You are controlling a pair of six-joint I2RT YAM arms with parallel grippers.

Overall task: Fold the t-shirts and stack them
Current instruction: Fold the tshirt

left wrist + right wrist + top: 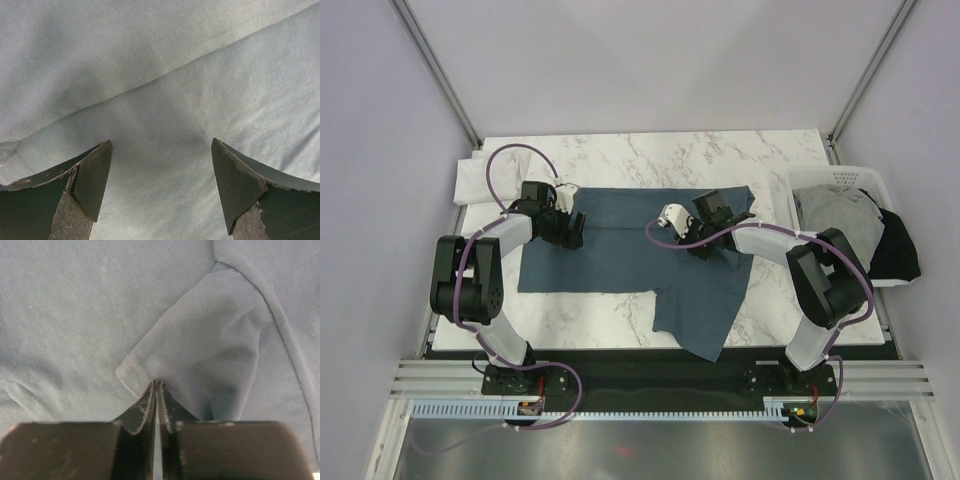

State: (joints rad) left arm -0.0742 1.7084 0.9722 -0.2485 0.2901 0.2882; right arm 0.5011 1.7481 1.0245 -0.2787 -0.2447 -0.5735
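Two dark fingers (142, 410) of the right gripper (156, 387), closest to the right wrist lens, are pressed together with only a sliver of a gap, their tips pinching the stitched hem at the corner of a short sleeve of the dark slate-blue t-shirt (75, 315). In the left wrist view, the left gripper (161, 145) has its fingers (92, 175) spread wide apart, hanging just over the same cloth, which shows a long soft crease running across it; nothing sits between them. From above, the slate-blue shirt (620, 250) lies spread across the middle of the marble table (670, 155), one portion reaching down to the near edge. A white slatted basket (840, 178) stands at the table's right edge; inside it lies the crumpled light grey t-shirt (835, 215), and the black t-shirt (895, 250) drapes over its right side. The white t-shirt (475, 180) lies folded at the far left corner of the table. The left arm folds up from its base and reaches inward to the shirt's left part; the right arm bends likewise, its wrist turned toward the shirt's right part.
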